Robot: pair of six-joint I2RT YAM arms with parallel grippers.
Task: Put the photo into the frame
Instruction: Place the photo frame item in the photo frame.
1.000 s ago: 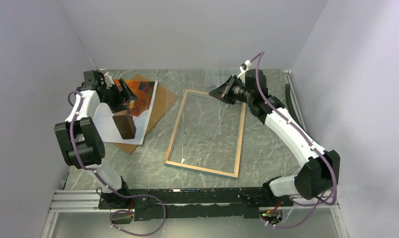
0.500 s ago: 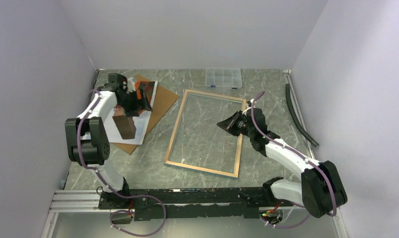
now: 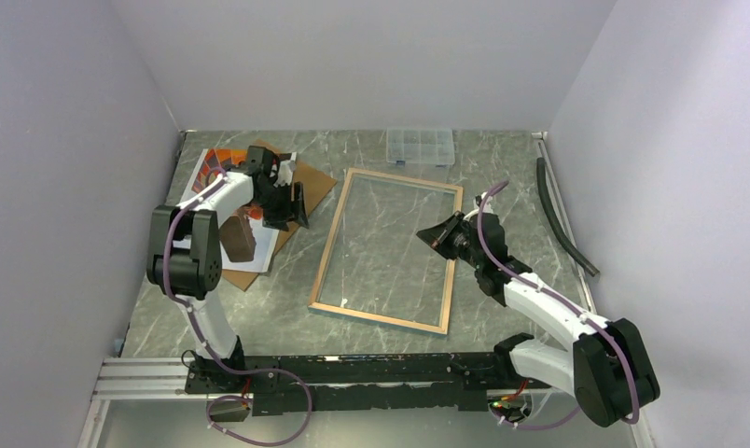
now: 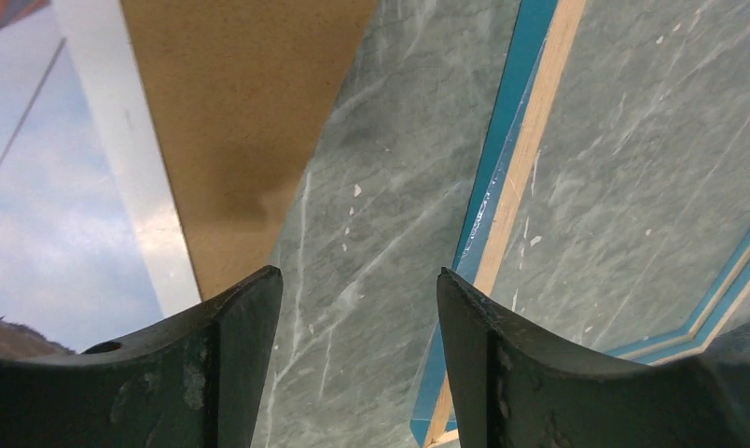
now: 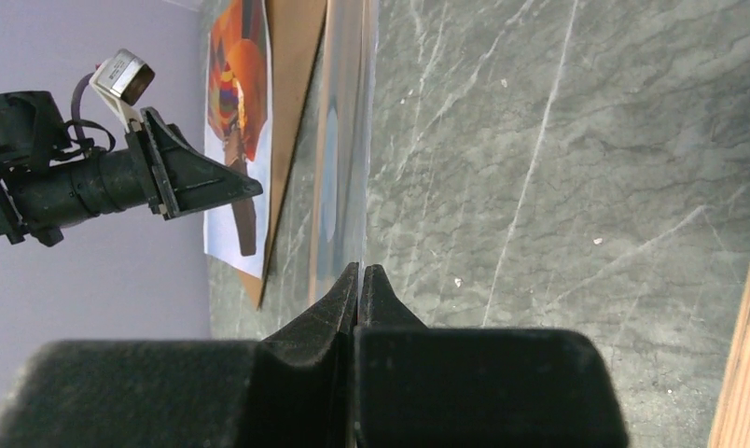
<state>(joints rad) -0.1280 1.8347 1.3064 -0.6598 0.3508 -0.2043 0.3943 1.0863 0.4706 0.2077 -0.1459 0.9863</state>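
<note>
The large paper photo of an orange-red balloon [image 3: 220,161] lies face up on a plain brown backing board [image 3: 312,191] at far left, apart from the tan-wood, empty rectangular frame [image 3: 327,252] lying flat beside it. The left gripper [image 3: 292,210] hangs over the gap between board and frame, jaws apart and empty. The right gripper [image 3: 437,235], fingers pressed together on the clear pane, sits at the frame's right rail.

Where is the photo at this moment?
In the top view, the photo lies at the left, resting on the brown backing board, left of the frame.
</note>
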